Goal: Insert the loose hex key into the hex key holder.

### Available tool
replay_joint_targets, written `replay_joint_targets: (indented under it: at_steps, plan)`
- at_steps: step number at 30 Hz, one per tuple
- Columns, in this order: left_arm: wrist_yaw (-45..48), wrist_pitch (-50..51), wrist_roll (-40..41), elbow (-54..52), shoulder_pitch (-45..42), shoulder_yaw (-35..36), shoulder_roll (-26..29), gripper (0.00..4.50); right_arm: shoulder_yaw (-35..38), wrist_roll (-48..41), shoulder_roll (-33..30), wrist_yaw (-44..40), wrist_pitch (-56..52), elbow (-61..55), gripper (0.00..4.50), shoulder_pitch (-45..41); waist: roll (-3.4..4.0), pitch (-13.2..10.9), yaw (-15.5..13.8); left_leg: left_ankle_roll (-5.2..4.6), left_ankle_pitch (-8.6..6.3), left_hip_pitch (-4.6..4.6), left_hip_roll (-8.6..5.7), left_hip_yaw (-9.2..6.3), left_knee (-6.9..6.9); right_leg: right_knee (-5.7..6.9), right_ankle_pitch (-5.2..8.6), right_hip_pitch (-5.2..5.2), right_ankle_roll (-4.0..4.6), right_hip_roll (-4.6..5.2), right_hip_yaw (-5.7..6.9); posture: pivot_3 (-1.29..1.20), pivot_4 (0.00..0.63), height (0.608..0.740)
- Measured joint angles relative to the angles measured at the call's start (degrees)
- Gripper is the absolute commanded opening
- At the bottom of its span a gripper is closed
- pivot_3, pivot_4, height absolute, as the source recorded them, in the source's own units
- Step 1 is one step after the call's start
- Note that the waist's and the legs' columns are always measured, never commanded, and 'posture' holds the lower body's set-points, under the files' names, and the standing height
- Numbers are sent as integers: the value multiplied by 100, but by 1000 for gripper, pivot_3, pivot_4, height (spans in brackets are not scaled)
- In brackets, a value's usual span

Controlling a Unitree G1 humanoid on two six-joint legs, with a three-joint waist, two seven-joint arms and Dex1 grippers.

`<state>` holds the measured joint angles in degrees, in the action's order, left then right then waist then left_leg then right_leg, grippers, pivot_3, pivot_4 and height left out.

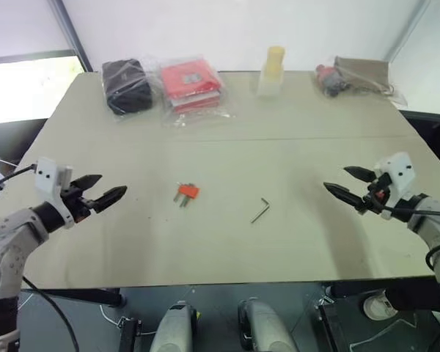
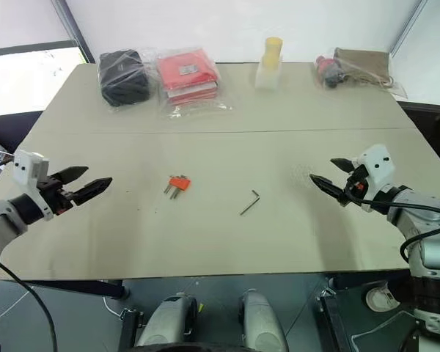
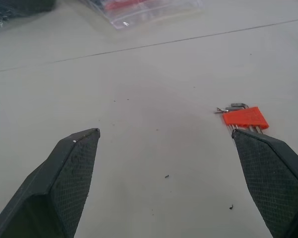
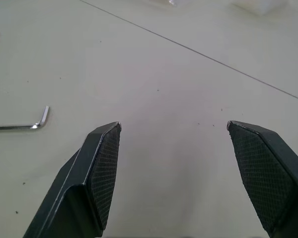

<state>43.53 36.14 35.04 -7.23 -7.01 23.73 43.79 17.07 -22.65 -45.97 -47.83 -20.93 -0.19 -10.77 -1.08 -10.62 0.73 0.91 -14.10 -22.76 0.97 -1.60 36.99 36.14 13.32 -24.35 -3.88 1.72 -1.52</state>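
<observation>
The loose hex key (image 1: 260, 210), a thin dark L-shaped rod, lies flat on the table a little right of centre; it also shows in the right wrist view as hex key (image 4: 25, 124). The hex key holder (image 1: 187, 192), a small orange-red block with short dark keys sticking out, lies to its left, seen again as holder (image 3: 245, 118). My left gripper (image 1: 101, 189) hovers open over the table's left side, empty, pointing toward the holder. Over the right side my right gripper (image 1: 346, 183) is open and empty, pointing toward the hex key.
Along the far edge of the beige table (image 1: 227, 249) sit a black bagged bundle (image 1: 126, 86), a flat red packet in clear plastic (image 1: 191, 82), a yellow-capped bottle (image 1: 273, 71) and a brown bagged item (image 1: 356, 77). The table's front edge lies well nearer to me than both grippers.
</observation>
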Motion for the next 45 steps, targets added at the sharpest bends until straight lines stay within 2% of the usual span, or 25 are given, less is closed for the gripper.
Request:
replay_joint_targets:
  at_steps: [21,28,32,37,40,45]
  plan:
    - [441,-202,-257,639,-620,-304,95,4447,-116,106,185,307,-108,-225,3555,-147,-1,0,-6,0,0,-1,0,0,2,1,-1,0,-2,0,-1,0,150,740]
    - [687,-598,-642,974,-915,-708,176,4447,-160,161,200,270,-107,-168,3555,-351,-1,0,-3,0,0,0,-1,1,2,2,-1,0,-2,-1,-1,0,150,740]
    - [1156,-861,-869,1222,-1441,-1187,257,4447,-816,242,538,143,-102,-161,3555,-850,-1,0,12,0,0,0,-1,2,2,3,-2,0,-4,-4,-1,0,150,740]
    - [2235,-1066,-993,1361,-2283,-2002,351,4447,-2387,588,1923,-141,131,298,3555,-1883,4,-4,46,0,0,-6,1,0,0,11,-11,-13,-19,-13,-1,0,150,740]
    - [2551,-1005,-991,1368,-2312,-2130,423,4447,-2928,954,2197,-282,538,747,3555,-2086,4,-4,8,-3,-2,-30,-1,-3,6,12,-12,-29,-22,-8,3,0,150,740]
    - [2719,-738,-925,1006,-2164,-2123,602,4447,-3414,1463,2719,-333,1092,1690,3555,-2323,4,-4,20,-2,-1,-51,-3,-3,20,14,-14,-45,-23,-2,2,0,150,740]
